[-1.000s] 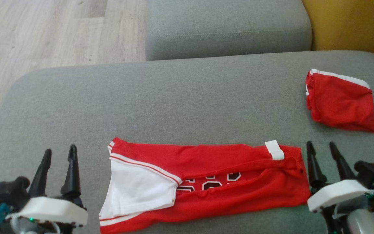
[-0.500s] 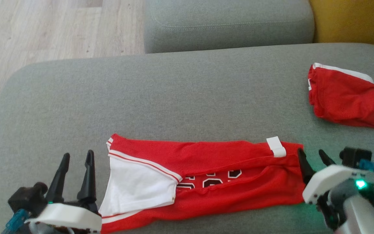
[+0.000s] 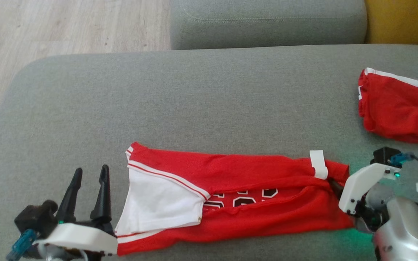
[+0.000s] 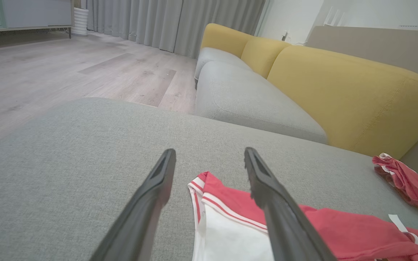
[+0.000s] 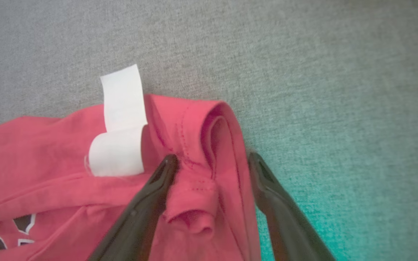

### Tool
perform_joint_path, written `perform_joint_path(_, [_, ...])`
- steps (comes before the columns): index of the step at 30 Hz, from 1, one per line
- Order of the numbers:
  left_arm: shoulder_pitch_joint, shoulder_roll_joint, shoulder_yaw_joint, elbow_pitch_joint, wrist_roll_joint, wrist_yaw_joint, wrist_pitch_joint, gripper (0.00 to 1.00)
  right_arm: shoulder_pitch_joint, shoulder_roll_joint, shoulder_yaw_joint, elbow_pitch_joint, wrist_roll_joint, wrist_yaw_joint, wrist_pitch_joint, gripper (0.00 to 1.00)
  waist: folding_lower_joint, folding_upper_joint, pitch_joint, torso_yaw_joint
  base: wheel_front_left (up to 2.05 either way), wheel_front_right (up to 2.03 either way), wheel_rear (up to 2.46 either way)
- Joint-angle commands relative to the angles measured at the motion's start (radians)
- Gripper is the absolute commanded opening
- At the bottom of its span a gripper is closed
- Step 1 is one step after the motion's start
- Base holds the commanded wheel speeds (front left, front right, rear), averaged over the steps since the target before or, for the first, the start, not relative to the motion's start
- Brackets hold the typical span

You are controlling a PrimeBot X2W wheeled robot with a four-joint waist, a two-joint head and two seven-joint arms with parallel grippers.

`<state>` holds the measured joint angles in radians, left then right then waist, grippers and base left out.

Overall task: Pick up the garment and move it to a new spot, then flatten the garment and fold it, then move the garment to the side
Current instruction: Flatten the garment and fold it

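Observation:
The garment [image 3: 252,214] is a red jersey with a white panel [image 3: 158,206] and black numbers. It lies folded in a long strip near the front of the grey cushion [image 3: 194,101]. My left gripper [image 3: 91,168] stands open just left of the garment's white end, fingers apart above the cushion [image 4: 209,153]. My right gripper [image 3: 334,181] is tipped down at the garment's right end. In the right wrist view its open fingers [image 5: 212,158] straddle the rolled red hem [image 5: 209,145], beside a white tag [image 5: 120,123].
A second red garment [image 3: 397,108] lies bunched at the cushion's far right edge. Another grey seat [image 3: 267,21] and a yellow backrest [image 4: 339,90] stand behind. Wooden floor [image 3: 49,32] lies past the cushion's left and far edges.
My right gripper has tipped down and moved left onto the garment's right end. My left gripper has come closer to the white end. The head camera has shifted a little.

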<state>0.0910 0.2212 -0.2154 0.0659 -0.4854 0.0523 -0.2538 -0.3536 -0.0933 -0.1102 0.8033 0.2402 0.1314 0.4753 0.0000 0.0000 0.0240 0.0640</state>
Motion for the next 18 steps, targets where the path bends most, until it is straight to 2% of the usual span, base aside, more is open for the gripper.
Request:
perform_joint_path(1, [-0.063,0.003,0.042,-0.027,0.01,-0.007,-0.008,1.0,0.012,0.02,0.028,0.038,0.014,-0.001,0.064,1.0,0.0,0.0,0.002,0.006,0.0,0.0,0.0])
perform_joint_path(2, [-0.064,0.001,0.044,-0.025,0.011,-0.009,-0.008,1.0,0.015,0.023,0.032,0.049,0.023,-0.001,0.09,1.0,0.0,0.0,0.003,0.009,0.0,0.0,0.0])
perform_joint_path(3, [-0.064,0.001,0.045,-0.023,0.013,-0.012,-0.008,1.0,0.018,0.026,0.038,0.053,0.034,-0.001,0.111,0.85,0.0,0.0,0.003,0.011,0.0,0.0,0.0])
perform_joint_path(4, [-0.064,0.0,0.047,-0.021,0.014,-0.013,-0.008,1.0,0.019,0.029,0.048,0.05,0.047,-0.001,0.124,0.56,0.0,0.0,0.003,0.013,0.0,0.0,0.0])
perform_joint_path(5, [-0.063,-0.001,0.049,-0.02,0.015,-0.015,-0.008,1.0,0.021,0.031,0.059,0.04,0.059,-0.001,0.127,0.35,0.0,0.0,0.003,0.014,0.0,0.0,0.0])
perform_joint_path(6, [-0.062,-0.002,0.051,-0.018,0.016,-0.016,-0.008,1.0,0.023,0.033,0.072,0.028,0.069,-0.001,0.126,0.0,0.0,0.0,0.002,0.014,0.0,0.0,0.0])
perform_joint_path(12, [-0.057,-0.01,0.071,-0.014,0.021,-0.02,-0.008,1.0,0.007,0.008,0.127,-0.112,0.135,-0.001,0.06,0.0,0.0,0.0,-0.006,-0.007,0.0,0.0,0.0])
perform_joint_path(18, [-0.05,-0.024,0.078,-0.01,0.032,-0.025,-0.008,1.0,-0.033,-0.114,0.08,-0.207,0.105,-0.001,0.025,0.0,0.0,0.0,-0.018,-0.028,0.0,0.0,0.0])
